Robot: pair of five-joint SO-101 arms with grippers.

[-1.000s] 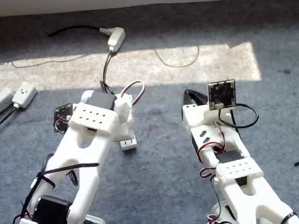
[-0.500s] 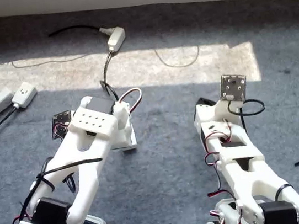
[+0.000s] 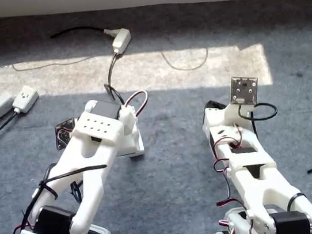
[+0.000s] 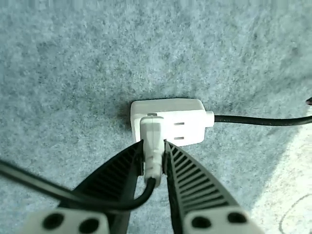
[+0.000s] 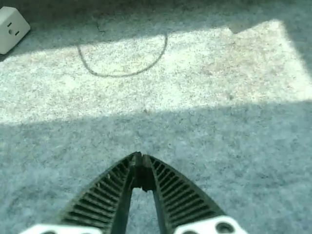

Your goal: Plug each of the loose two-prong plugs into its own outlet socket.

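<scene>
In the left wrist view my left gripper (image 4: pixel 153 146) is shut on a white two-prong plug (image 4: pixel 152 141) with a black cord. The plug's front end sits against the slotted face of a white outlet block (image 4: pixel 168 119) lying on the carpet; its prongs are hidden. In the high view that block (image 3: pixel 138 148) peeks out under the left arm's wrist. My right gripper (image 5: pixel 141 158) is shut with nothing in it, low over bare carpet, and its black tip (image 3: pixel 209 108) is at centre right in the high view.
Two more white outlet blocks (image 3: pixel 24 98) (image 3: pixel 0 104) with black cords lie at the far left. A white connector (image 3: pixel 121 39) with cords lies at the back, and a white socket (image 5: pixel 9 27) appears in the right wrist view. A thin wire loop (image 3: pixel 186 66) lies on the sunlit carpet.
The right arm swung to the right and stretched forward, then held still. The left arm shifted slightly over the outlet block, which is now more covered.
</scene>
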